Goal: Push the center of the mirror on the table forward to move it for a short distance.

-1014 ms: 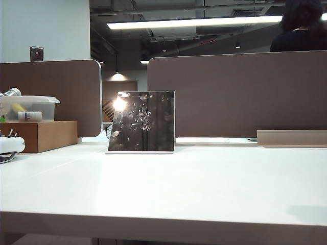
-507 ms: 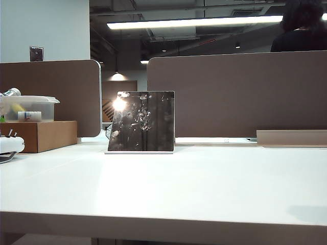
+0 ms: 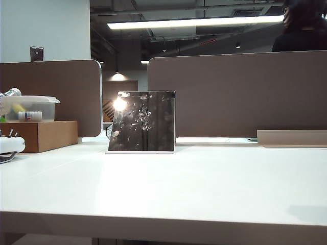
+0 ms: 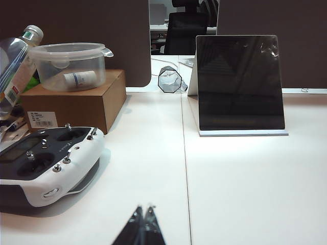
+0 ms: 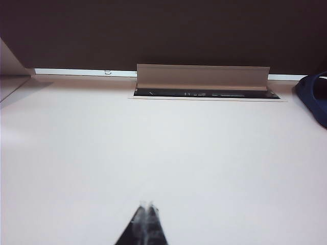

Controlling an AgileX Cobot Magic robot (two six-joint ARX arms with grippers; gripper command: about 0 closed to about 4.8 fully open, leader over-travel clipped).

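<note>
**Mirror untouched, both grippers closed and well short of it**

Exterior view: the mirror (image 3: 141,121) stood on the table (image 3: 204,189), leaning back on its thin white base, in front of the gap between the brown partitions (image 3: 237,94). Neither arm showed in this view.

Left wrist view: the left gripper (image 4: 143,213) had its jaws pressed together, holding nothing. The mirror (image 4: 239,83) stood well ahead of the tips and off to one side of their line. A white controller (image 4: 43,163) lay near the jaws on the opposite side, with a cardboard box (image 4: 76,102) and plastic container (image 4: 70,65) beyond it.

Right wrist view: the right gripper (image 5: 145,210) was likewise closed and empty, low over bare table, facing a cable-tray flap (image 5: 202,77); the mirror was out of sight here.

To push well, the left arm would likely need to shift sideways until its closed tips lined up with the glass's centre, then advance slowly and low, since contact high up could tip the panel backward.
</note>
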